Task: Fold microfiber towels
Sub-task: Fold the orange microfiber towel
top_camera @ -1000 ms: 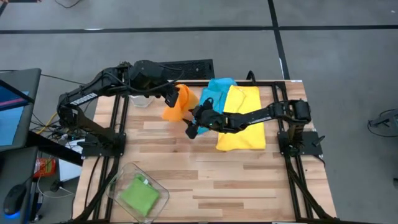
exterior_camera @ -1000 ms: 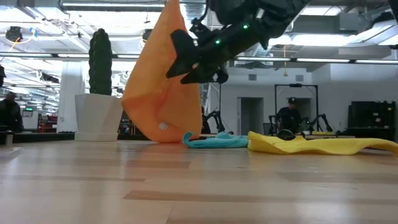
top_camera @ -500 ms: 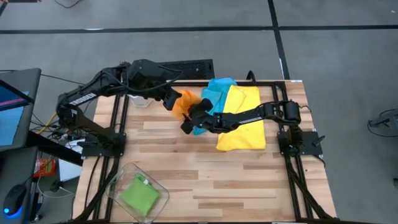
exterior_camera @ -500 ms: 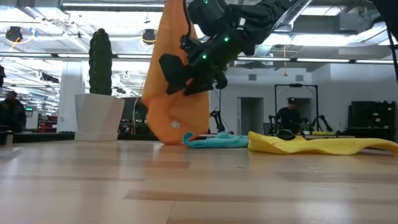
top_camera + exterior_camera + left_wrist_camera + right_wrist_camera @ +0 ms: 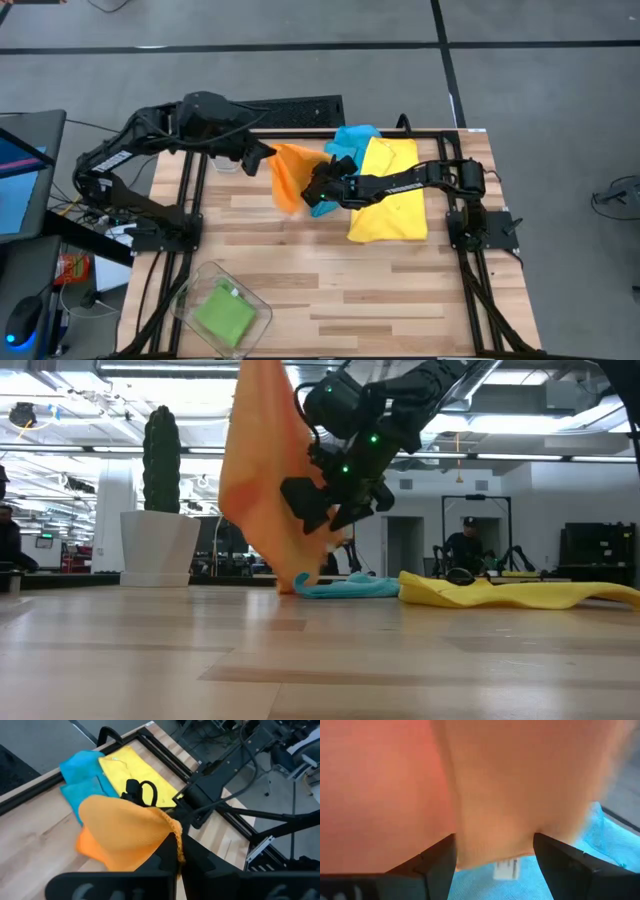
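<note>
Overhead, left fingers point(image 5: 176, 851) clamp the orange towel point(image 5: 292, 172) above the wooden table point(image 5: 330, 290); right fingers point(image 5: 432, 865) apart.

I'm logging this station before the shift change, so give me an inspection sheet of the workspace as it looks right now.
Surface: wooden table, bare at the front middle and right.
Job's things: orange towel hanging lifted; light blue towel and yellow towel lying at the back; green towel folded in a clear bin.
Clutter: white pot with cactus.
Grippers: left gripper shut on the orange towel's corner; right gripper open, fingers either side of its lower edge.
Cables: loose cables left of the table.
Surroundings: person in the room behind.
</note>
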